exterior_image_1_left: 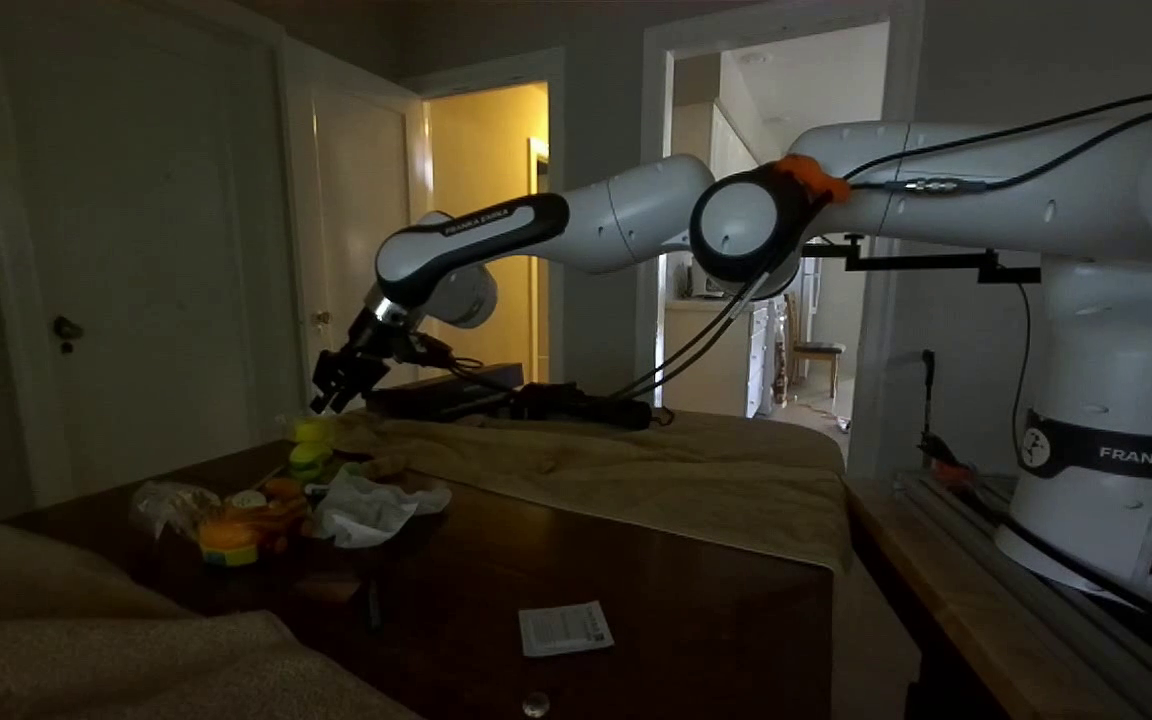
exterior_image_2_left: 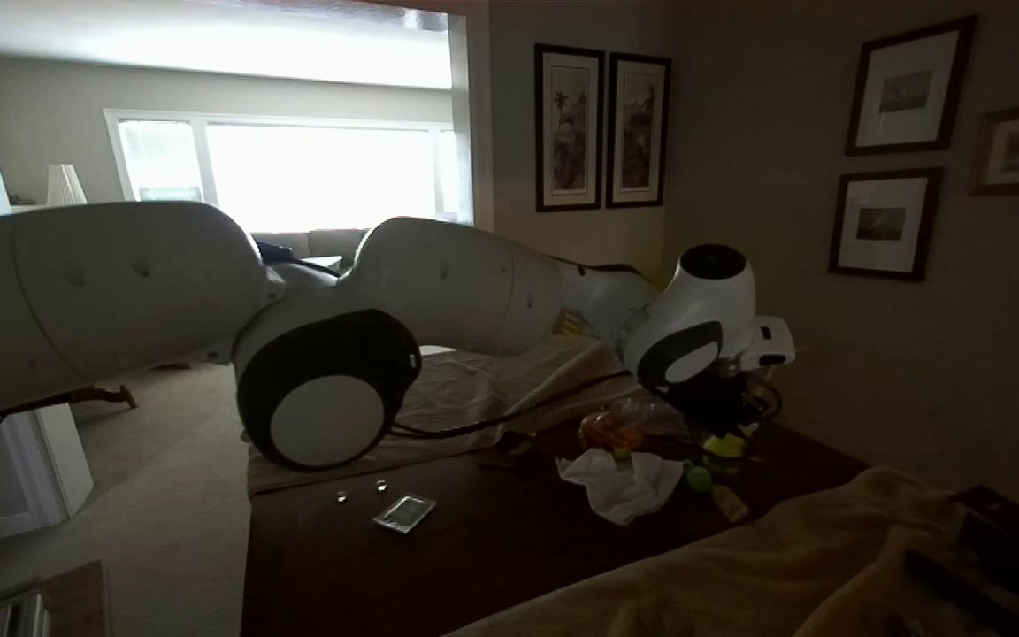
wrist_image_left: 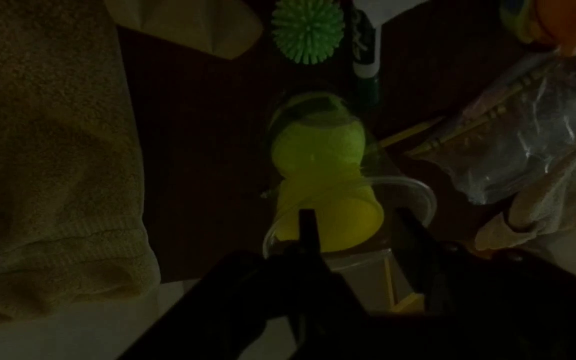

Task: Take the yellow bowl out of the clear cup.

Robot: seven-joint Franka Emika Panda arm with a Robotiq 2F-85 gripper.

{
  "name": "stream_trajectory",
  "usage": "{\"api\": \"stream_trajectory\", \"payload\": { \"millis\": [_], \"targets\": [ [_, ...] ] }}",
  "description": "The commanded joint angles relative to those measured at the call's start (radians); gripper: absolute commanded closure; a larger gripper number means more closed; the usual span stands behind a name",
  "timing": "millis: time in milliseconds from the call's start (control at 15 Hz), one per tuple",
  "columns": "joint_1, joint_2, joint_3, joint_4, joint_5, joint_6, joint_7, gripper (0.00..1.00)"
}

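Observation:
The yellow bowl (wrist_image_left: 353, 220) lies in the upper part of the clear cup (wrist_image_left: 425, 192), just within its rim, in the wrist view. A yellow-green round thing (wrist_image_left: 318, 145) is beneath it in the cup. My gripper (wrist_image_left: 356, 214) is open and empty, fingers well apart. In the wrist view the left finger overlaps the bowl and the right finger lies right of it, across the cup's mouth; their depth is hard to tell. The bowl also shows in both exterior views (exterior_image_1_left: 313, 430) (exterior_image_2_left: 725, 445). In an exterior view my gripper (exterior_image_1_left: 324, 402) is just above it.
A green spiky ball (wrist_image_left: 308, 31), a marker (wrist_image_left: 366, 55) and a clear plastic bag (wrist_image_left: 523, 140) lie around the cup. A brown towel (wrist_image_left: 53, 165) is to the left. Orange clutter (exterior_image_1_left: 246, 525) and crumpled white paper (exterior_image_1_left: 366, 510) lie nearby. The table edge is close to the cup.

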Motion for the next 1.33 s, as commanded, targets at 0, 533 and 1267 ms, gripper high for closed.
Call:
{"api": "stream_trajectory", "payload": {
  "millis": [0, 533, 1267],
  "targets": [
    [0.012, 0.034, -0.016, 0.045, -0.022, 0.002, -0.027, 0.58],
    [0.020, 0.038, 0.022, 0.043, 0.007, -0.010, -0.071, 0.62],
    [0.034, 0.051, 0.078, 0.053, 0.000, -0.026, -0.129, 0.68]
  ]
}}
